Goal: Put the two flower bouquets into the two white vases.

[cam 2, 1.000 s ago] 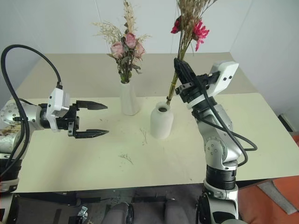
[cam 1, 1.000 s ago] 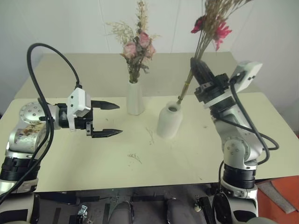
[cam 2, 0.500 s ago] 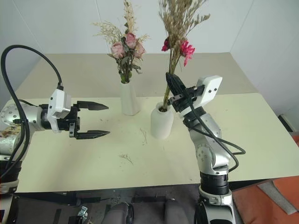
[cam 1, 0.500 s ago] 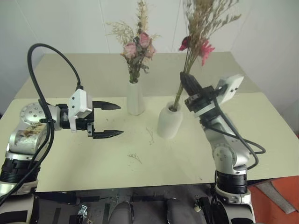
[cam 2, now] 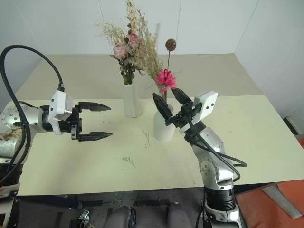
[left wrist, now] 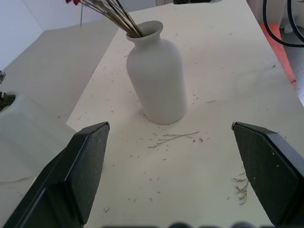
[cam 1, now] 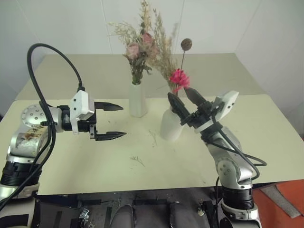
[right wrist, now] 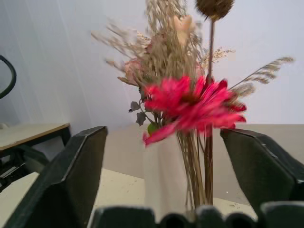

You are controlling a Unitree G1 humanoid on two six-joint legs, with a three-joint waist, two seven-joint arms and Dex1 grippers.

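The left gripper [cam 1: 111, 120] hangs over the table [cam 1: 71, 161], jaws spread wide and holding nothing, well left of the vases. The tall vase [cam 1: 137, 99] holds the rose bouquet [cam 1: 137, 52]. Just right of it, slightly nearer, the round vase [cam 1: 170, 125] holds the daisy bouquet [cam 1: 177, 78], stems down in its mouth. The right gripper [cam 1: 183, 101] stands beside those stems, jaws released, gripping nothing.

The left arm is held out level over the table, its left gripper [cam 1: 113, 121] pointed toward the robot's right with both black fingers spread wide and nothing gripped. The right arm is bent upward at the elbow, the right gripper [cam 1: 184, 99] angled up, fingers parted and empty.
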